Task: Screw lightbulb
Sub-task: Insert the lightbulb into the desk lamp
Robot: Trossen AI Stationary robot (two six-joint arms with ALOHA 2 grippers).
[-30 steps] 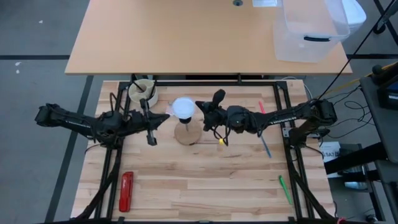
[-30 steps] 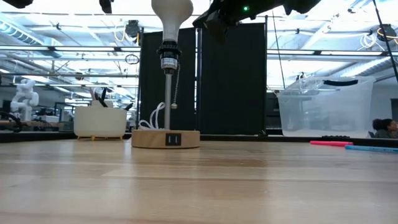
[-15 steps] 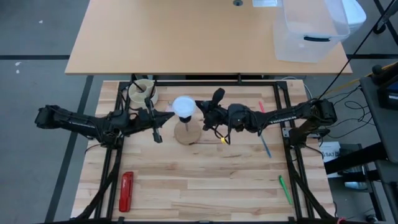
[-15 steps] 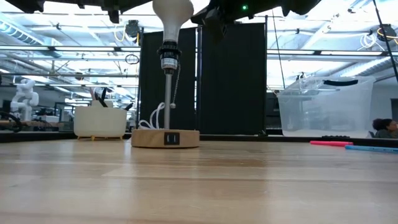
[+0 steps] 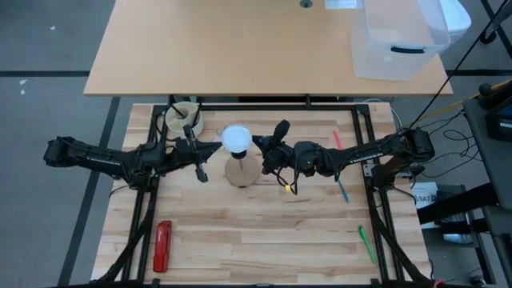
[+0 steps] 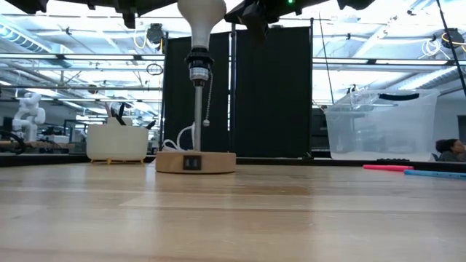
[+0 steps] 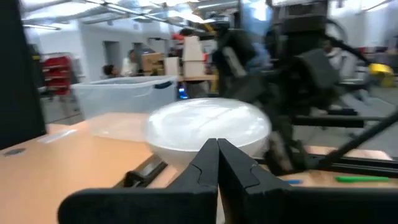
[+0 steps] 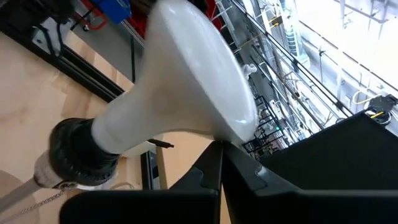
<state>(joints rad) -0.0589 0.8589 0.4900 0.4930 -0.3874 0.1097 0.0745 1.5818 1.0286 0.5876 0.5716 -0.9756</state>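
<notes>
The lightbulb sits in the black socket at the top of a thin metal post, which rises from a round wooden base on the wooden surface. Seen from table height the bulb stands upright, dome up, with a small pull chain hanging beside the post.

The left claw is just beside the bulb on its left, at dome height, its two fingers pressed together with nothing between them (its wrist camera shows the joined fingertips pointing straight at the white dome). Whether the tips touch the glass cannot be told.

The right claw is just beside the bulb on the opposite side, also closed tight and holding nothing; from its wrist camera the joined tips lie right under the flared edge of the dome, with the socket showing farther along.

So the bulb stands between the two closed claws, gripped by neither.

Elsewhere on the surface lie a red tool near the front left, a small cream container at the back left, and a green pen at the right.
</notes>
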